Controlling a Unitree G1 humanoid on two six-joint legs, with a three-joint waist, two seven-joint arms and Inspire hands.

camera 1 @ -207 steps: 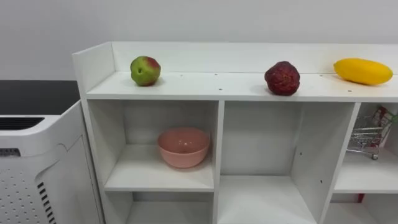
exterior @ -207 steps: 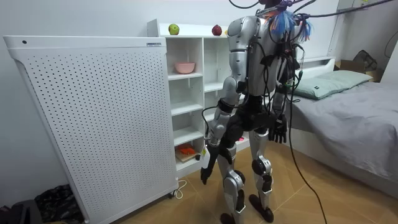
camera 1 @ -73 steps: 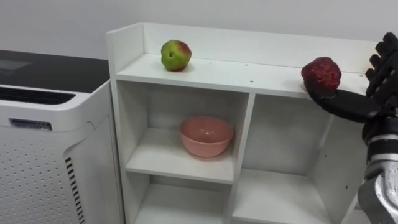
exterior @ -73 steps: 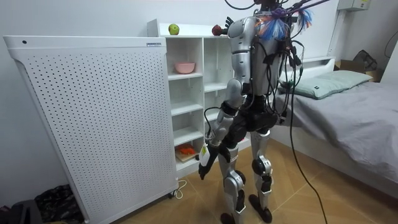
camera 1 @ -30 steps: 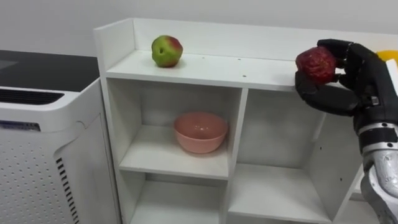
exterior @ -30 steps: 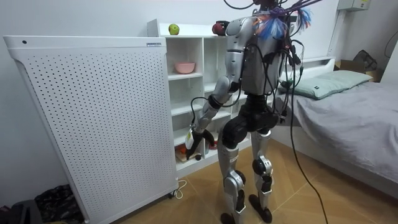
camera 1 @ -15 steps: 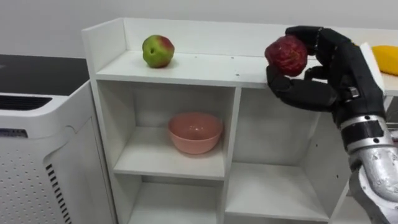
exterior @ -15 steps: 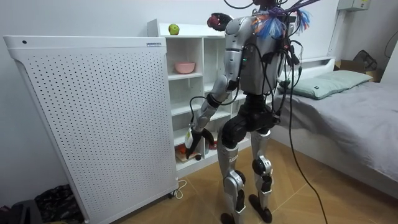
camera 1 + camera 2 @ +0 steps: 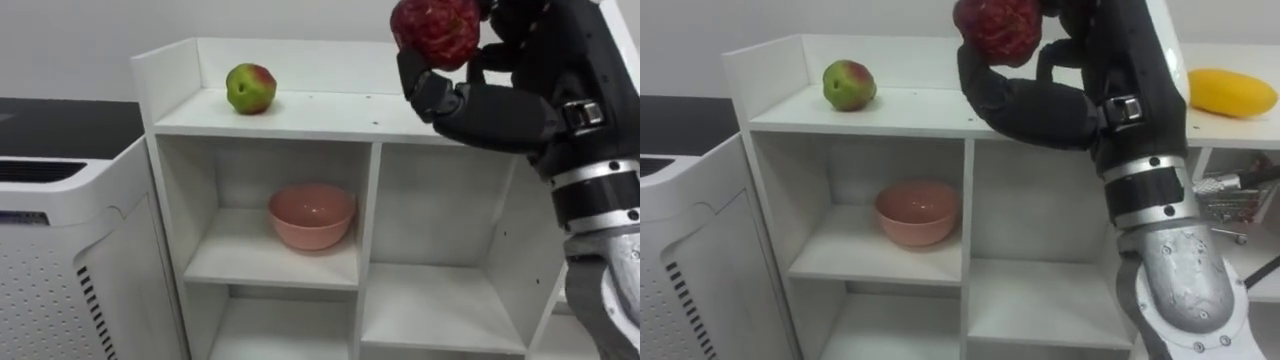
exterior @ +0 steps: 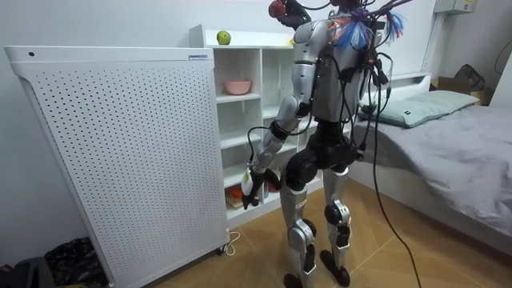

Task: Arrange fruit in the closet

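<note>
A dark red, bumpy fruit (image 9: 435,30) is up in the air above the white closet's top board (image 9: 300,115), with my right hand (image 9: 495,100) shut around it. In the room view the same fruit (image 10: 278,9) sits at head height. A green-red apple (image 9: 251,88) rests on the left of the top board. On that board's right end lies a yellow fruit (image 9: 1231,92). One compartment down, under the apple, stands a pink bowl (image 9: 311,215). My left hand (image 10: 252,188) hangs low by the lower shelves.
I stand facing the closet. A white perforated appliance (image 9: 60,250) stands right against its left side. A small wire shopping cart (image 9: 1230,205) sits in the right compartment. The middle compartment (image 9: 440,250) is bare. A bed (image 10: 448,136) lies to my right.
My right hand has lifted the red fruit off the top board, upward and to the left. The left arm has swung forward a little; the eye view has shifted slightly.
</note>
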